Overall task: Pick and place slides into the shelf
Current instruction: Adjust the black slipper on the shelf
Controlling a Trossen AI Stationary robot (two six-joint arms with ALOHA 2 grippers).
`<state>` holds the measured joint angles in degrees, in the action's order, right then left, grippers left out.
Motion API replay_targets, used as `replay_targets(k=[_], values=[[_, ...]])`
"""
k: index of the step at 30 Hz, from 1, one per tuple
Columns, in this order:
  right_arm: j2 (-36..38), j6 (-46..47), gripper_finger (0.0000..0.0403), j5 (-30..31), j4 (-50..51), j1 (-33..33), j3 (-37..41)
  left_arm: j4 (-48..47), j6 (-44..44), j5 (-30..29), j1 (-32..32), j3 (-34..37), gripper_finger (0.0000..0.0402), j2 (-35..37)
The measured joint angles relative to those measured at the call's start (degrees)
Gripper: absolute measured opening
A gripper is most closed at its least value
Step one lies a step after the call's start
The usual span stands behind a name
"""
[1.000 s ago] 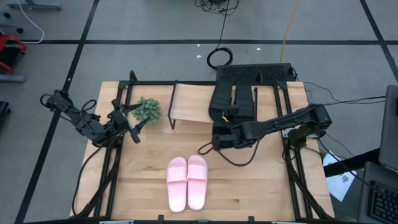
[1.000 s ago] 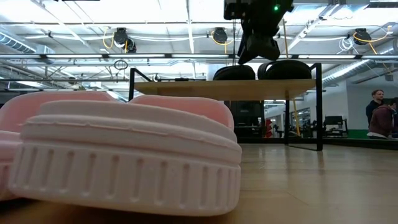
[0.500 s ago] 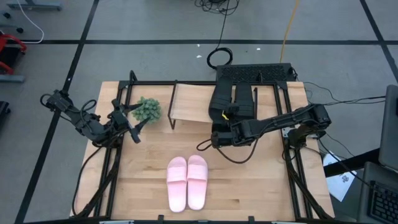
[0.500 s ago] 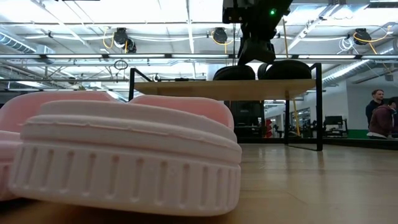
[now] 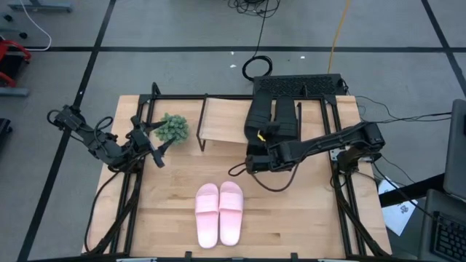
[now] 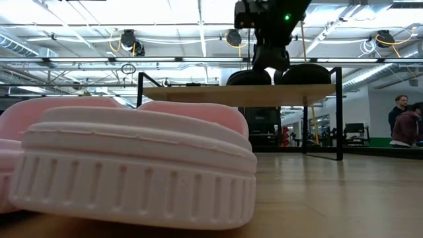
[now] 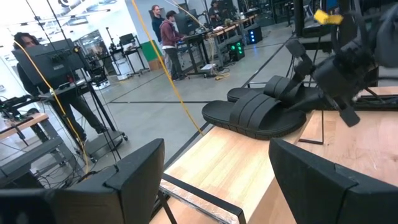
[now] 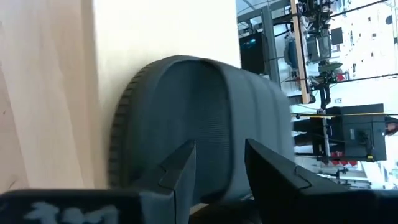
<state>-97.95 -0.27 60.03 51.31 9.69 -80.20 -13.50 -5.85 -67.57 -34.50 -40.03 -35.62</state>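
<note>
Two black slides point(image 5: 273, 120) lie side by side, soles down, on the right part of the shelf's light wood top board point(image 5: 222, 120). They also show in the low view point(image 6: 304, 73) and the left wrist view point(image 7: 267, 112). The pink pair point(image 5: 220, 212) rests soles down on the table near its near edge and fills the low view's foreground point(image 6: 132, 165). My right gripper point(image 5: 251, 163) hovers open at the shelf's near edge, with the end of a black slide point(image 8: 205, 118) just beyond its fingers. My left gripper point(image 5: 155, 148) waits open at the table's left.
A small green plant point(image 5: 172, 128) stands left of the shelf, close to my left gripper. Black frame rails point(image 5: 124, 196) run along both table sides. Bare tabletop point(image 5: 291, 211) lies around the pink pair. People point(image 6: 403, 122) stand in the room beyond.
My right gripper has crept a little toward the shelf and the black slides, staying at about the same height. The slides and my left arm have kept still.
</note>
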Motion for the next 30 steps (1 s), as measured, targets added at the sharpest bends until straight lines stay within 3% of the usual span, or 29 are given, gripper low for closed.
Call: replay_targets(k=[9,30], values=[[-5.15,-2.06,0.0128,5.54,0.76,-1.83,-0.07,-0.36,0.02,0.02,-0.01,0.0,0.0294,0.0],[-2.17,-4.09,0.0128,7.21,-2.23,-1.46,0.02,-0.38,-0.45,0.15,-0.02,0.0,0.0294,0.0]])
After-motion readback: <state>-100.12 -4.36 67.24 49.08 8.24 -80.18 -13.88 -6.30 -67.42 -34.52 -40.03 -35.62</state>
